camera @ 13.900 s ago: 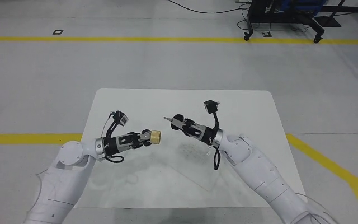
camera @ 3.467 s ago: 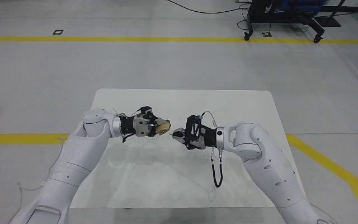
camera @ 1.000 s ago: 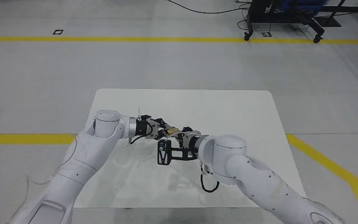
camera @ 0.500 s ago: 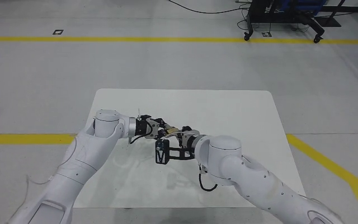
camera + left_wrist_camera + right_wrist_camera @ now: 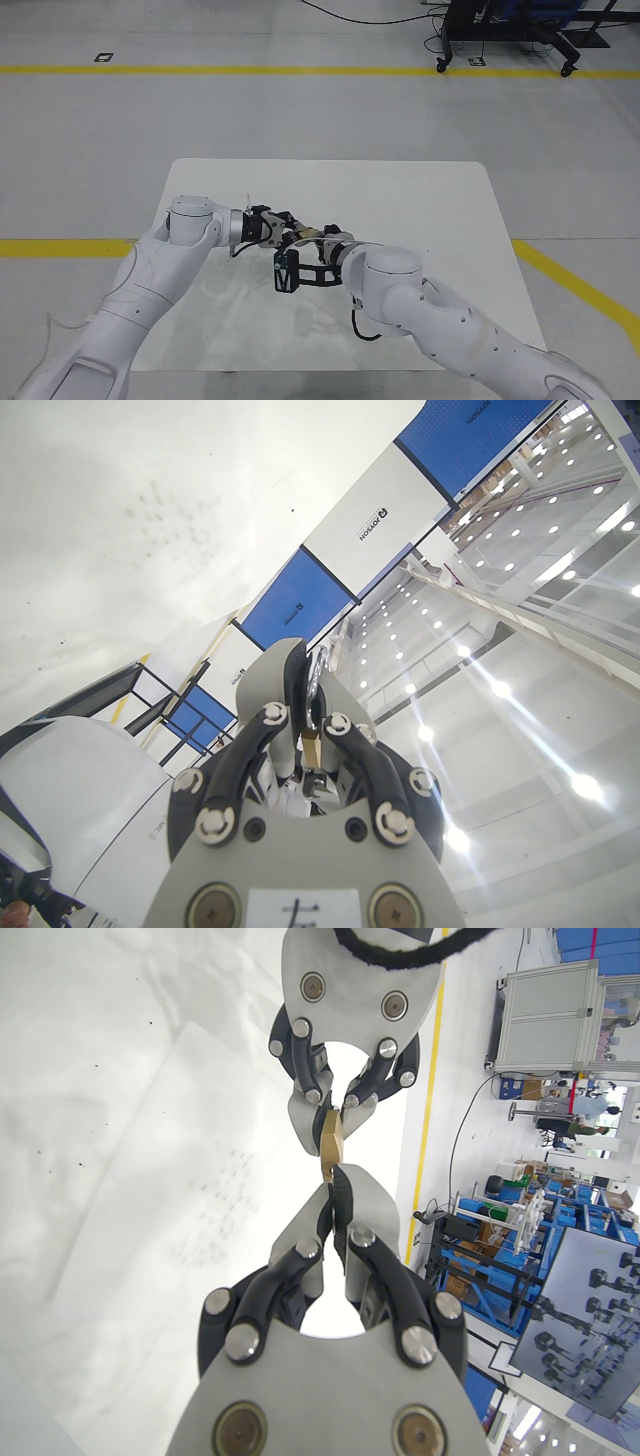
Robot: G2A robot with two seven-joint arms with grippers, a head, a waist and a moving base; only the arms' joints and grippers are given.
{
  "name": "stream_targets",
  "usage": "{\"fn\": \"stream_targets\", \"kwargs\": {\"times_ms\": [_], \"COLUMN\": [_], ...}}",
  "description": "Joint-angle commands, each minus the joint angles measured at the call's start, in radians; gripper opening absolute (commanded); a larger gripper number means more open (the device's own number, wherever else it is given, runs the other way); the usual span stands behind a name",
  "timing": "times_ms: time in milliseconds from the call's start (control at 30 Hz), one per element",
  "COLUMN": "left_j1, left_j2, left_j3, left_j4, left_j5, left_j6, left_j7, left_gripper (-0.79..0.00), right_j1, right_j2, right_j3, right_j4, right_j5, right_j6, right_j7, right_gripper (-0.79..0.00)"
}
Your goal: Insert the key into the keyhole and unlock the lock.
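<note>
Over the table's point(image 5: 420, 190) middle, the lock point(image 5: 331, 1142) is being clenched by the left gripper point(image 5: 311, 680) and the key point(image 5: 327, 1175), at its base, by the right gripper point(image 5: 336, 1188).

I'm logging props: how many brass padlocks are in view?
1. The brass padlock is held over the white table in the left gripper, its free end at the right gripper's tips. Fingers hide part of it.
</note>
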Motion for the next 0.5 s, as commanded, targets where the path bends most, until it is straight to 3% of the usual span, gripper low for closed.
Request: {"fn": "stream_targets", "kwargs": {"times_ms": [0, 467], "left_j1": [-0.001, 0.003], "left_j2": [0.0, 0.001], "left_j3": [0.0, 0.002], "left_j4": [0.0, -0.007], "left_j5": [-0.001, -0.007], "left_j6": [0.002, 0.001], "left_j7": [0.0, -0.007], "left_gripper": [-0.785, -0.785], "right_j1": [0.003, 0.038], "right_j2": [-0.001, -0.014], "right_j3": [-0.012, -0.074], "right_j4": [-0.001, 0.024], "right_j5": [-0.019, -0.028], "right_j6": [0.007, 0.035], "right_j7": [0.007, 0.036], "right_gripper": [-0.785, -0.785]}}
